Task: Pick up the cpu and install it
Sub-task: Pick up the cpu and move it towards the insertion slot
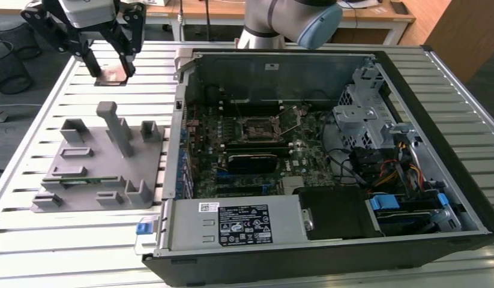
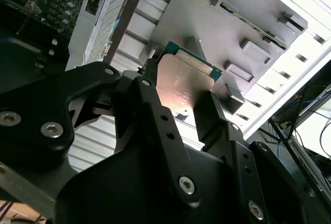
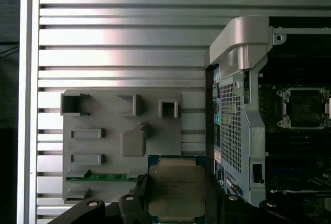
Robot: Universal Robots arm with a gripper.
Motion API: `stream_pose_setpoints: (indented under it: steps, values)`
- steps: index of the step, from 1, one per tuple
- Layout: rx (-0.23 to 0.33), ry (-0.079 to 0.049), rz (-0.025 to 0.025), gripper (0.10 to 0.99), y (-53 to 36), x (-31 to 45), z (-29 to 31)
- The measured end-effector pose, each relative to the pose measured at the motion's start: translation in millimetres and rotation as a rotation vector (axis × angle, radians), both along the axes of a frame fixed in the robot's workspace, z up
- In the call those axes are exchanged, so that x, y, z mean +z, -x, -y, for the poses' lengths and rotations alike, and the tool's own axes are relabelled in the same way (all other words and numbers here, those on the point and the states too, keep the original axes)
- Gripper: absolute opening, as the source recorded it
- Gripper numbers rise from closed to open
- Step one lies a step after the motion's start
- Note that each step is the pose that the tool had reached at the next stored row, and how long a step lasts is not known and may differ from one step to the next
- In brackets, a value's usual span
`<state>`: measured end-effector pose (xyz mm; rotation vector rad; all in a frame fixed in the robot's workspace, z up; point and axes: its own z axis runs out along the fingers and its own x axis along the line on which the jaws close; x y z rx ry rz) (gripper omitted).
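Gripper (image 1: 112, 71) is clamped on the cpu (image 1: 114, 77), one black finger on each side, pinching the chip by its edges. It hangs over the far corner of the table (image 1: 71, 240) on the exterior view's left, off the surface, w/ the arm (image 1: 287, 21) reaching across from behind the PC case (image 1: 463, 180). In the second wrist view the cpu (image 2: 186, 84) shows its silvery top and green rim btwn the fingers (image 2: 209, 113).

The table is ribbed aluminium, long slats running side to side, bright where the light hits. A grey fixture block (image 1: 102, 162) w/ upright posts sits on it just beside the case, a green strip (image 1: 83, 178) lying in one of its slots. The case lies on its side, panel off, mobo exposed. The silver-framed socket (image 1: 259, 126) sits near the middle of the board, well apart from the chip.

Around the table: a wooden desk (image 1: 375, 15) at the back, a wooden cabinet (image 1: 463, 30) off the exterior view's right corner, wire baskets (image 1: 6, 60) on the grey floor on the exterior view's left.
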<state>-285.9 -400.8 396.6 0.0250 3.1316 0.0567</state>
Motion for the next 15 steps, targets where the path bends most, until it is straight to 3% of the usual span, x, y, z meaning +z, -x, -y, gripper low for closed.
stream_pose_setpoints:
  steps: [15]
  values:
    - [0.0, 0.0, 0.0, 0.525, -12.2, 0.0, 0.0]
